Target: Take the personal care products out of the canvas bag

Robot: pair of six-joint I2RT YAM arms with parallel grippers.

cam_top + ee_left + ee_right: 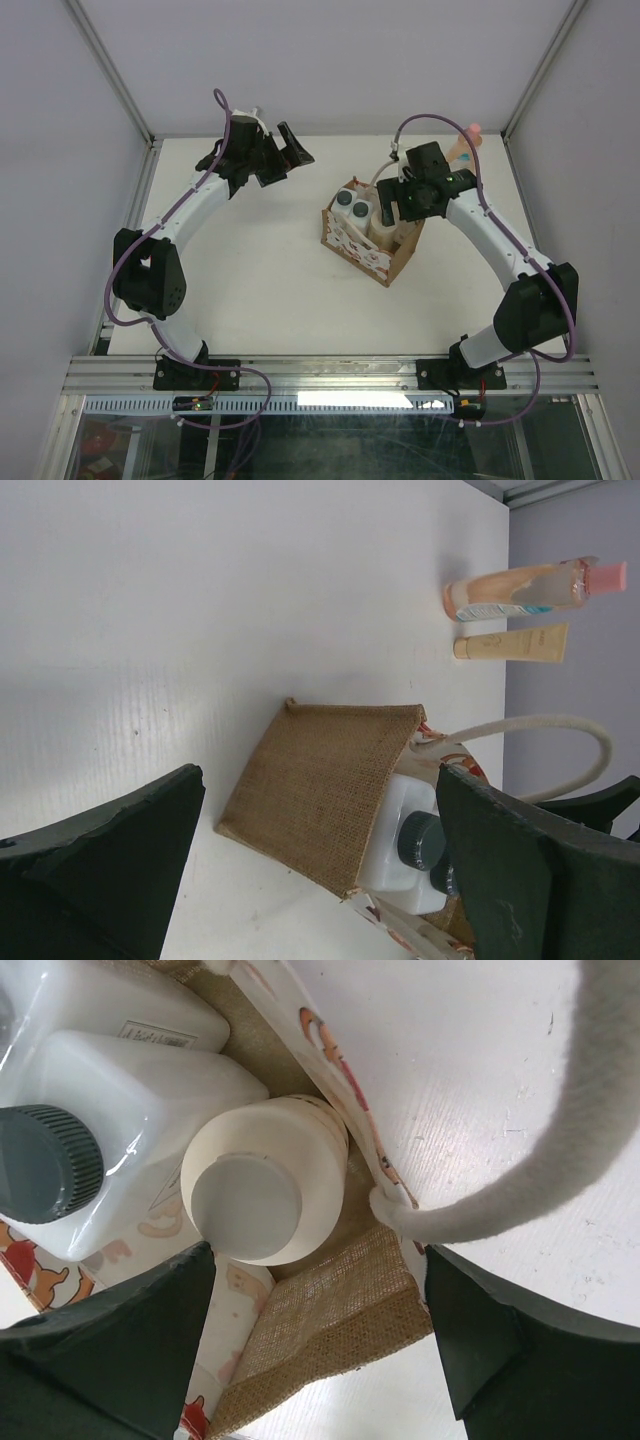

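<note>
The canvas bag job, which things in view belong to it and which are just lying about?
Job:
canvas bag
two white bottles and cream bottle, inside it
peach-orange bottle and cream tube, standing outside it

Just there:
white table
metal rail at its near edge

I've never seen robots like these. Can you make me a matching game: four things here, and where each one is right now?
Things:
1. peach-orange bottle
2. cream bottle
3. left fingers
4. right fingers

Places or states:
A. open, poised over the canvas bag
B. standing on the table, outside the bag
C. standing in the bag beside a white bottle
D. open and empty, off to the bag's side

Pairs: 1-B, 2-C, 3-D, 4-A
</note>
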